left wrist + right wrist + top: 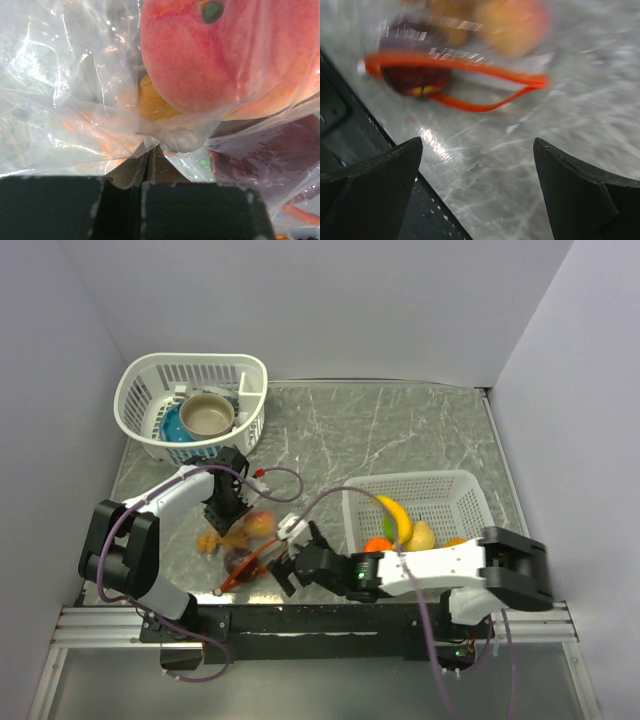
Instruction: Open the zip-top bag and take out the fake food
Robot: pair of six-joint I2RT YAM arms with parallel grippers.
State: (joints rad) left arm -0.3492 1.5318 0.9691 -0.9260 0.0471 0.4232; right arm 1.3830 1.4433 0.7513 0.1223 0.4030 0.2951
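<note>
We find the left fingers (200, 210) clenched on a fold of the zip-top bag (75, 100), with the fake food (220, 55) inside it. The right fingers (580, 195) are spread wide, grasping nothing, near the parted orange zip strip (470, 82). The bag lies on the bench (400, 430) near its front edge.

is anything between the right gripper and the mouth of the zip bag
Nothing visible. Only table surface lies between the open right gripper and the zip-top bag, whose orange-edged mouth gapes toward it. The left gripper pinches the bag's plastic on the far side, off that path.
</note>
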